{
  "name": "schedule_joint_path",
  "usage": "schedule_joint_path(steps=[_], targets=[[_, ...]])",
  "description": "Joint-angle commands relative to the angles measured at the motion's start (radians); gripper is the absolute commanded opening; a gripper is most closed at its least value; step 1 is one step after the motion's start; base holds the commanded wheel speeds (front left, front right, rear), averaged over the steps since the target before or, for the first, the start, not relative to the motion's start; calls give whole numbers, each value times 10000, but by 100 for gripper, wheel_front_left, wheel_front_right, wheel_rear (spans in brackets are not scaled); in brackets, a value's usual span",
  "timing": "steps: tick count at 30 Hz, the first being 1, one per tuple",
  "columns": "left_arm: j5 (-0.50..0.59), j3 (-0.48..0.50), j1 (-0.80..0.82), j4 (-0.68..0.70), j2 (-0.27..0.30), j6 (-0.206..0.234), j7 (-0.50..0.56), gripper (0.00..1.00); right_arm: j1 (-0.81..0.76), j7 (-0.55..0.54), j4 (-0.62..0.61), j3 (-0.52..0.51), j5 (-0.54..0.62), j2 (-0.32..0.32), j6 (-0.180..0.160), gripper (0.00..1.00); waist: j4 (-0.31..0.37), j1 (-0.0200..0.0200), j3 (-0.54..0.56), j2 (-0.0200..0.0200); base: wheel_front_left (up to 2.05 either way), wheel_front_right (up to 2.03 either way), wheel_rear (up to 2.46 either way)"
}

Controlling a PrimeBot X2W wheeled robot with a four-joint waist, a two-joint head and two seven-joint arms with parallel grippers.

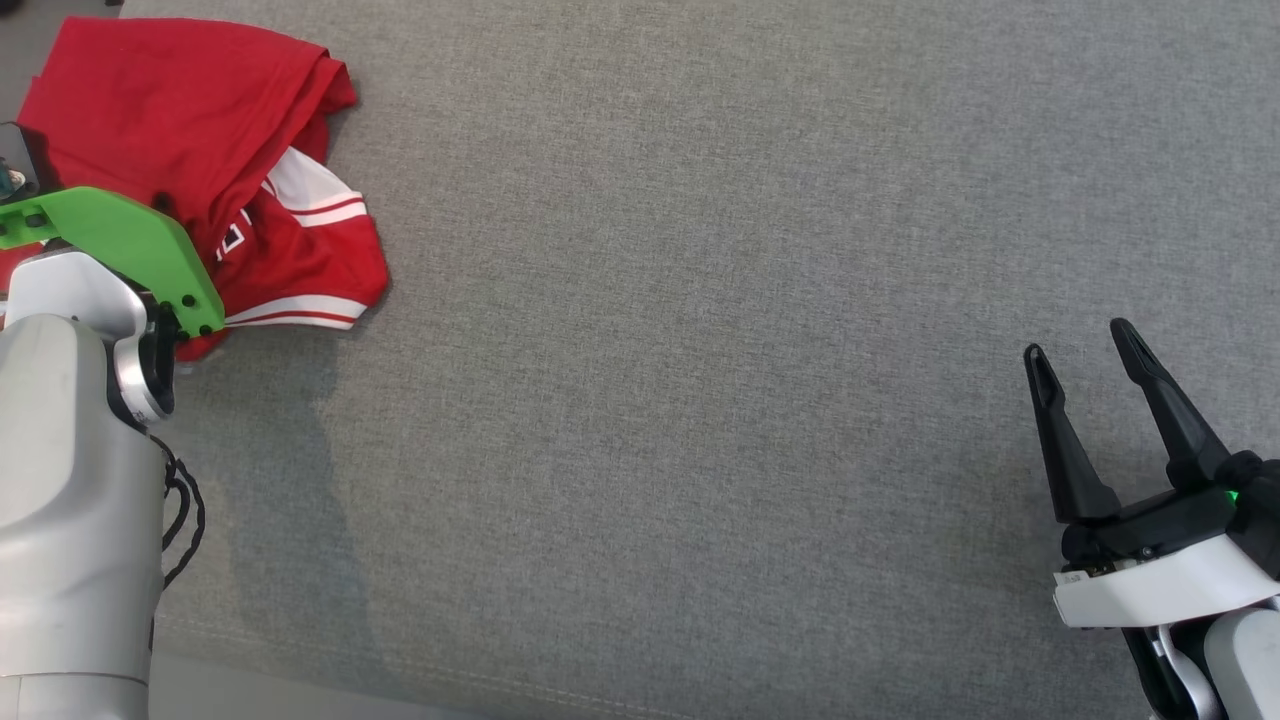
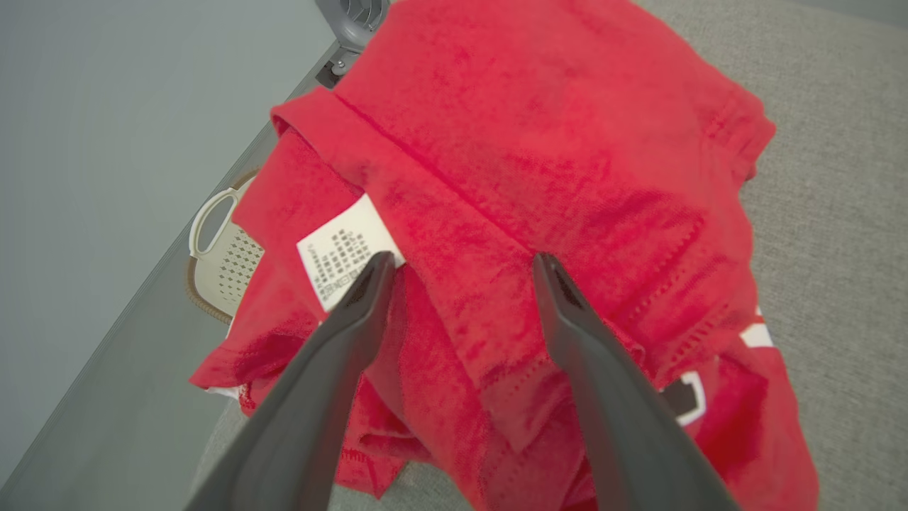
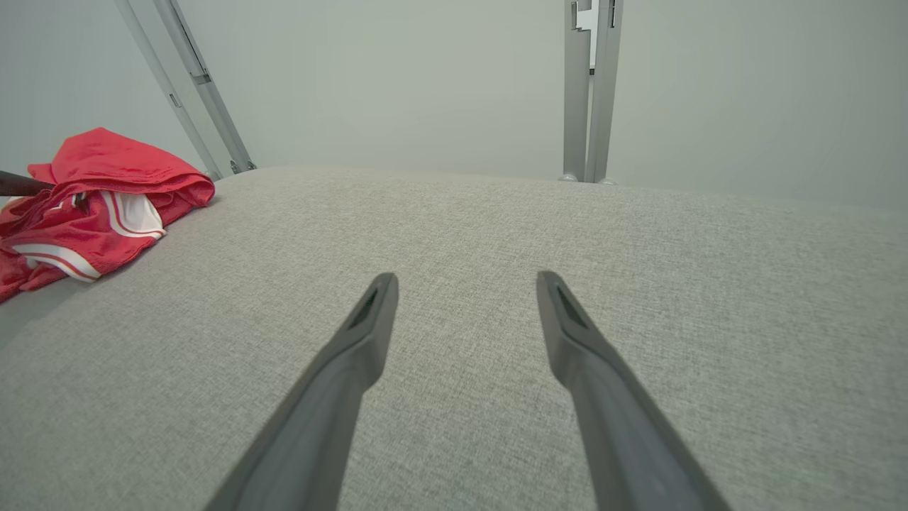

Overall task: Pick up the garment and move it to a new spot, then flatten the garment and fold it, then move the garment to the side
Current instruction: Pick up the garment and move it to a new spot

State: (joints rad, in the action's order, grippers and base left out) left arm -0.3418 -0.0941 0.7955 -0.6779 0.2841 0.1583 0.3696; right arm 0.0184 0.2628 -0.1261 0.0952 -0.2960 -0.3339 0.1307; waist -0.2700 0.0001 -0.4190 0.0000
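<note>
**Grey cloth table** [image 1: 700, 350]: carries the garment at its far left corner.

**Garment** [image 1: 200, 150]: red with white stripes, lying in a crumpled heap. One edge seems to hang past the table's side.

**Left gripper** [image 2: 461, 266]: directly over the garment, fingers spread and straddling a raised fold. Nothing is clamped. Whether the tips touch the cloth cannot be told.

**Right gripper** [image 1: 1078, 340]: well apart from the garment, off to its right. Fingers are spread and hold nothing.

**Pale perforated basket** [image 2: 227, 255]: below and beyond the garment's overhanging edge, off the table.

**White care label** [image 2: 347, 248]: on the garment, just beside one left fingertip.

**Progress, as judged:** a grasp is being lined up, and the garment is not yet lifted. Moving, flattening, folding and setting aside all remain.
</note>
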Motion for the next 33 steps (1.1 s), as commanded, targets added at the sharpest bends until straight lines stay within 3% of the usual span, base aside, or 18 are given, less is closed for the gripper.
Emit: schedule_joint_path(steps=[1, 9, 16, 25, 33], targets=[[-106, 55, 153, -80, -33, 20, 24, 0, 126, 38, -29, 17, 27, -51, 3, 100, -12, -1, -10, 0, 0, 0, 0], [-388, 160, 240, -298, -130, -89, -398, 0, 174, 38, 102, 124, 56, 45, 1, 100, -83, -1, 184, 0, 0, 0, 0], [-128, 262, 559, 426, 92, -105, -2289, 0, 203, 38, 399, 291, 118, 372, 1, 100, -69, -1, 890, 0, 0, 0, 0], [-50, 308, 574, 2231, 105, -374, -4469, 0, -1, 38, 944, 412, 362, 1302, 1, 100, 99, -1, 2371, 0, 0, 0, 0], [-71, -302, 210, 3845, -326, -647, -4421, 0, -126, 38, 1383, 459, 643, 2123, 1, 100, 545, -1, 3521, 0, 0, 0, 0]])
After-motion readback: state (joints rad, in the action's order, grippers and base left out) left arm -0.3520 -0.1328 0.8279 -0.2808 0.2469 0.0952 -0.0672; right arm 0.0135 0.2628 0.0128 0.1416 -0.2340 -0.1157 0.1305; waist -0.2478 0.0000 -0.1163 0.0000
